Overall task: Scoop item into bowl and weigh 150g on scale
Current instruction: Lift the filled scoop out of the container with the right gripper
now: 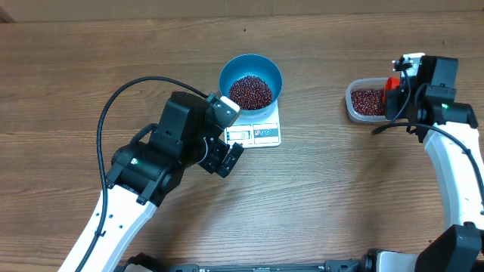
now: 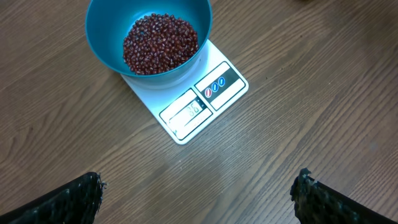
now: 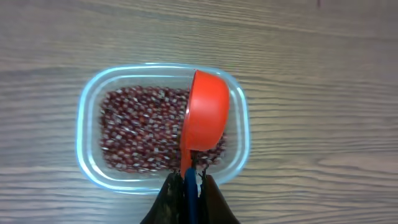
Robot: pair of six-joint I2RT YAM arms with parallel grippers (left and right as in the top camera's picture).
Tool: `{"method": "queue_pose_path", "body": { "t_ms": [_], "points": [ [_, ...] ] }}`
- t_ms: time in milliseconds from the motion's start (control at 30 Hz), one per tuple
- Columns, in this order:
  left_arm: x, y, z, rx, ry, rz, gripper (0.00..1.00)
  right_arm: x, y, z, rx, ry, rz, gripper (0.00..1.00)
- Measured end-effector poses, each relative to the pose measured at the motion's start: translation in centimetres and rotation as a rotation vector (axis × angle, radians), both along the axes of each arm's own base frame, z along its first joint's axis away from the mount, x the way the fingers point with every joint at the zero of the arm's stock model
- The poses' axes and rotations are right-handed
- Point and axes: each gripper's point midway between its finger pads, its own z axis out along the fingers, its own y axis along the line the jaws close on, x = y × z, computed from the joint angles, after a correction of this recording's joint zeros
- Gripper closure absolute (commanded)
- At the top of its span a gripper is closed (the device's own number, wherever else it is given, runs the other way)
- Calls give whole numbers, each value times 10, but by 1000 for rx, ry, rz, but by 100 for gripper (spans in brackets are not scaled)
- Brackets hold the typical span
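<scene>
The blue bowl (image 1: 251, 79) stands on the white scale (image 1: 257, 134) with a heap of dark red beans (image 2: 160, 42) inside it. In the left wrist view the scale's display (image 2: 189, 112) faces me. My left gripper (image 2: 198, 199) hovers open over bare wood just in front of the scale, its fingers (image 2: 74, 199) wide apart and holding nothing. Off to the right, my right gripper (image 3: 189, 186) is shut on the handle of a red scoop (image 3: 205, 118). The scoop is turned on its side over more beans (image 3: 137, 134) in the clear tub (image 3: 84, 143), and its inside is hidden.
The clear tub (image 1: 354, 106) sits at the right, well apart from the scale. A black cable (image 1: 121, 94) loops over the table left of the left arm. Bare wooden tabletop (image 1: 325, 196) lies between the two arms.
</scene>
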Motion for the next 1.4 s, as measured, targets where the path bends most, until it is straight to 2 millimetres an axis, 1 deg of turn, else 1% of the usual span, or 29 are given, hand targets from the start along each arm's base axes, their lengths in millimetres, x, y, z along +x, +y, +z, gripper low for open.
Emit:
{"method": "queue_pose_path", "body": {
  "t_ms": [133,267,500,633,933,1200,1267,1400],
  "points": [
    [0,0,0,0,0,0,0,-2,-8,0,-55,15,-6,96],
    [0,0,0,0,0,0,1,-3,-11,-2,-76,29,-4,96],
    [0,0,0,0,0,0,0,-2,-13,-26,-74,98,-2,96],
    [0,0,0,0,0,0,1,-2,-12,-35,-67,119,4,96],
    [0,0,0,0,0,0,0,-1,8,-49,36,147,69,96],
    [0,0,0,0,0,0,0,-4,25,-54,138,156,120,96],
    [0,0,0,0,0,0,0,-5,26,-54,173,156,125,96],
    [0,0,0,0,0,0,0,-8,22,-53,265,138,109,96]
  ]
}}
